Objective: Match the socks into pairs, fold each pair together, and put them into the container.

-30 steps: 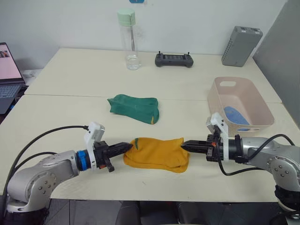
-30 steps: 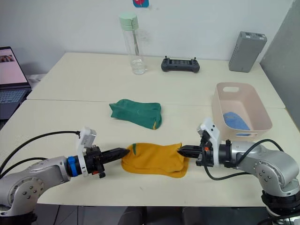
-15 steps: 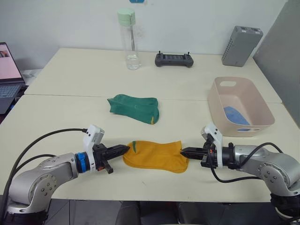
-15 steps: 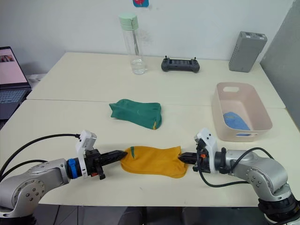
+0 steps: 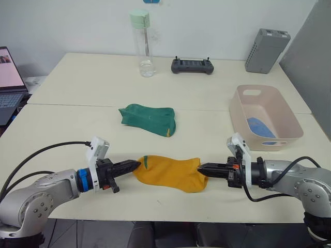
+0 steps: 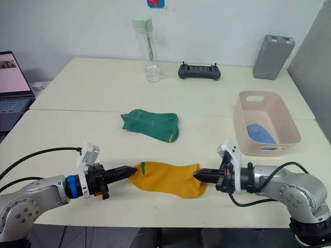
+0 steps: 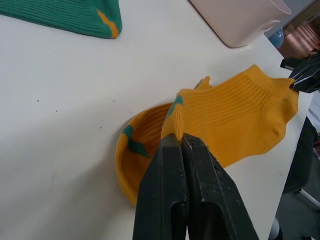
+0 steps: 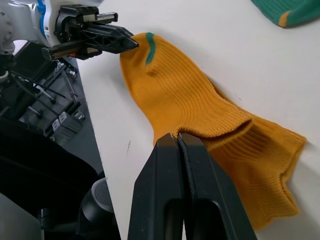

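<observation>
pinching opposite ends of the mustard socks (image 5: pixel 168 172) near the table's (image 5: pixel 77 77) front edge, left gripper (image 5: pixel 135 165) and right gripper (image 5: pixel 201 168) both clamped, probably folding next.

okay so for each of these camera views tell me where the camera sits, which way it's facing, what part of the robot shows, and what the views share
Left and right eye views: on the head, facing forward and down over the pale table; both arms show.
Left wrist view: on the left wrist, looking along the left hand, shut on the mustard-yellow ribbed sock.
Right wrist view: on the right wrist, looking along the right hand, pinching the same sock's other end.
Shared: each wrist view shows the other hand across that sock.
</observation>
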You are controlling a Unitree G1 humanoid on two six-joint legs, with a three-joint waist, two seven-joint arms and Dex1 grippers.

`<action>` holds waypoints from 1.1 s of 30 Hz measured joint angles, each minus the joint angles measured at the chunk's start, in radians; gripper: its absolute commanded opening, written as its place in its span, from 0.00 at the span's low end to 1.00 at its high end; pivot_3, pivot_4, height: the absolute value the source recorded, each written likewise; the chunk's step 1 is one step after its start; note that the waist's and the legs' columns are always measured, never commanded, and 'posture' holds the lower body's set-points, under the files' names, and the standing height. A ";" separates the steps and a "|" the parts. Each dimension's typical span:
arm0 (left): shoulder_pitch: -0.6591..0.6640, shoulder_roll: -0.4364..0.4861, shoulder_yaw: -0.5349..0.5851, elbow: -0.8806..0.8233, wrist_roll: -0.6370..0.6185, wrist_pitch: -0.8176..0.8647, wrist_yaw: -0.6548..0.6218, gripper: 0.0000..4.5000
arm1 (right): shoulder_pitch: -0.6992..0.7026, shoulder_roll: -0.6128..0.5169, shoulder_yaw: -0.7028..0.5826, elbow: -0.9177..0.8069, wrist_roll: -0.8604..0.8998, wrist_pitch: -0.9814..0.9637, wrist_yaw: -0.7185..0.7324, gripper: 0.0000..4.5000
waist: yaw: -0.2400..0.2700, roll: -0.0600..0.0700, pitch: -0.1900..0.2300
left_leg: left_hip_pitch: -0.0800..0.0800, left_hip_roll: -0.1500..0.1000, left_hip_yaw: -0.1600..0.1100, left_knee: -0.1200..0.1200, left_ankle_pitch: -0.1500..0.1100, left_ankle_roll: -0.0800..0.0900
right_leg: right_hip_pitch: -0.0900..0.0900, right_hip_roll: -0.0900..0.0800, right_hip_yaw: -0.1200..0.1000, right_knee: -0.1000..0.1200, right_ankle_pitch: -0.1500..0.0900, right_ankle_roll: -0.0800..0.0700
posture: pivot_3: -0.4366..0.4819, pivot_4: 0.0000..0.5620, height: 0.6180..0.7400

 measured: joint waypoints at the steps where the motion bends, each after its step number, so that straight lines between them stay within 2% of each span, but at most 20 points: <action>1: 0.005 0.000 -0.013 0.001 0.012 -0.005 0.000 0.00 | 0.001 -0.001 0.015 0.015 -0.024 -0.012 -0.007 0.00 | 0.000 0.000 0.000 | 0.000 0.000 0.000 0.000 0.000 0.000 | 0.000 0.000 0.000 0.000 0.000 0.000 | 0.48 0.27 1.00; 25: -0.033 -0.031 -0.143 0.091 0.166 -0.113 -0.023 0.00 | 0.015 -0.024 0.116 0.112 -0.202 -0.128 0.006 0.00 | 0.000 0.000 0.000 | 0.000 0.000 0.001 0.000 0.000 0.000 | 0.000 0.000 0.001 0.000 0.000 0.000 | 0.48 0.27 1.00; 33: -0.043 -0.040 -0.147 0.117 0.202 -0.141 -0.033 0.00 | 0.036 -0.007 0.126 0.114 -0.238 -0.140 0.003 0.00 | 0.000 0.000 0.000 | 0.000 0.000 0.001 0.000 0.000 0.000 | 0.000 0.000 0.000 0.000 0.000 0.000 | 0.48 0.27 1.00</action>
